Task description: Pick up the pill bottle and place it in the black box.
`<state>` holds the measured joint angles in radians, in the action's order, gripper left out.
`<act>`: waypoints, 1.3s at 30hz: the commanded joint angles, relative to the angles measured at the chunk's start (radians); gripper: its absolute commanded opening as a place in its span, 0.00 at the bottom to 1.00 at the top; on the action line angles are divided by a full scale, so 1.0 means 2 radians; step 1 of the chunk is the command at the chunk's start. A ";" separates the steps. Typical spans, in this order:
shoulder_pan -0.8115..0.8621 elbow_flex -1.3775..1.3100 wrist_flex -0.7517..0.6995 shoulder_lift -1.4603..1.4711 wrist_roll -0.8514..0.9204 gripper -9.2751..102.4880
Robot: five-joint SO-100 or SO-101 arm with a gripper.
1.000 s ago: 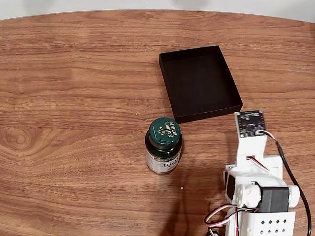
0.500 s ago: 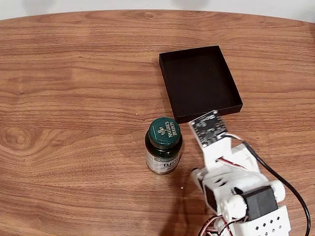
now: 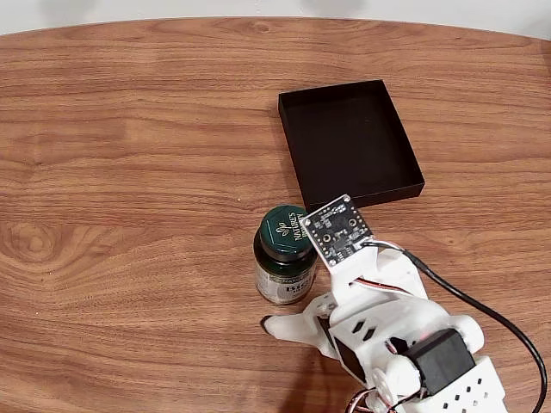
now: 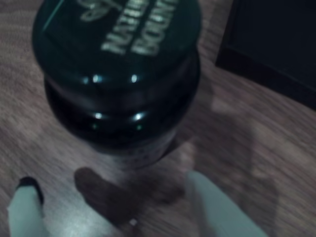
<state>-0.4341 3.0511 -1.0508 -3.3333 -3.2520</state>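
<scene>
- The claw [image 4: 118, 207] is spread open, its two pale fingers [image 4: 217, 207] low over the wooden table [image 3: 129, 172], empty.
- Just ahead of the claw, the pill bottle [image 3: 287, 255] stands upright on the table, untouched, green cap up.
- Beyond the bottle and to its right in the wrist view lies the black box [image 3: 349, 144].

White arm reaches in from the bottom right corner of the fixed view, wrist angled up and to the left, a small dark circuit board riding on top of it and a black cable trailing back toward the base. One pale fingertip [image 3: 274, 325] pokes out to the left below that board. In the wrist view the gripper [image 4: 118, 207] has its two pale fingers spread wide apart.
</scene>
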 commanded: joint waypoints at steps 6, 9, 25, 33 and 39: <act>0.024 -0.011 0.045 -0.002 -0.028 0.55; 0.040 -0.011 0.061 -0.002 -0.029 0.59; 0.054 -0.011 0.170 0.040 0.016 0.59; 0.047 -0.011 0.234 0.120 0.026 0.60; 0.029 -0.011 0.234 0.137 0.043 0.59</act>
<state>-0.3590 3.0511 -0.6136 -3.0772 -3.1861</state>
